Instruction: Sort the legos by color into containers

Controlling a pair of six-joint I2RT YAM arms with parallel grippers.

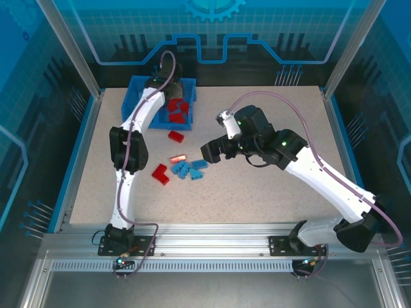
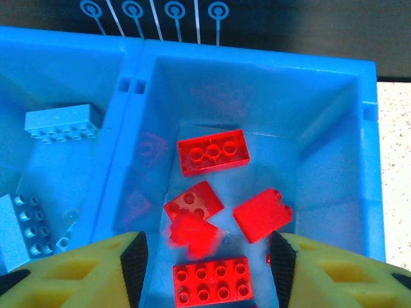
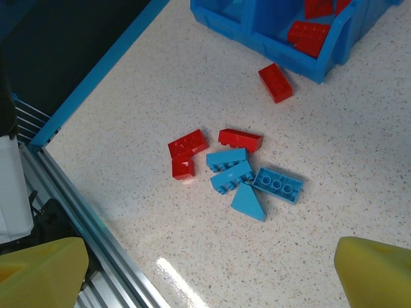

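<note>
Speckled table [image 1: 270, 192]: left tool [image 2: 205, 256] spread over red legos [image 2: 212, 152] in the bin [image 2: 257, 54], right tool [image 3: 209, 269] spread over loose legos [image 3: 231, 168]

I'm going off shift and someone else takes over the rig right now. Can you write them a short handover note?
Left gripper: jaws open over the bin's right compartment, nothing gripped.
Right gripper: jaws open, above the loose pile on the table.
Done: red bricks lie in the right compartment, light blue bricks in the left.
Left: four loose red bricks and four loose blue bricks on the table, one red close to the bin.
</note>
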